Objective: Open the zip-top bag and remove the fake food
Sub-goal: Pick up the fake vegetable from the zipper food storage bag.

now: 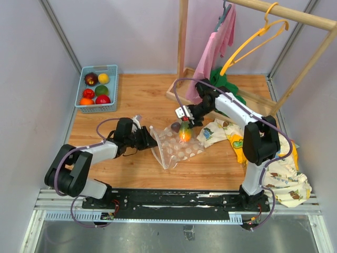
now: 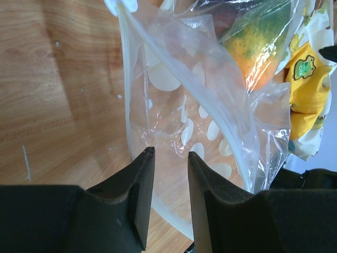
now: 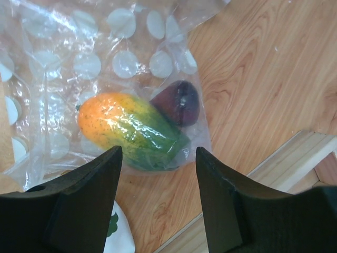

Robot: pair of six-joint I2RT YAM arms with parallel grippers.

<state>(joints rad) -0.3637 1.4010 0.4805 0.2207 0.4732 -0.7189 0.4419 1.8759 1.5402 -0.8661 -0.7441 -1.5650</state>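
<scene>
Zip-top bag [image 1: 176,147] is lying in the middle of the wooden table [image 1: 137,100], and we are looking at it inside a booth of pale walls [image 1: 31,79]. At the far left we are seeing a blue basket [image 1: 96,89] holding red, orange, yellow, green and dark fruits. Moving right, our left gripper [image 2: 171,153] is sitting at the bag's left edge. Its jaws are standing a narrow gap apart with dotted film showing between them, and we are not seeing them pinch it. Inside the bag the fake food is resting: an orange-and-green fruit [image 3: 129,132] touching a dark purple one [image 3: 179,103]. Our right gripper [image 3: 158,150] is hovering above those two with its jaws part open and gripping nothing. Further right, a yellow-and-white cartoon-print cloth [image 1: 284,179] is spilling over the table's edge; its print is showing a green creature [image 2: 305,68], and any lettering is too small to read. Behind, a wooden rack [image 1: 295,13] is carrying a pink garment [image 1: 216,47] and a yellow hanger [image 1: 253,42].
</scene>
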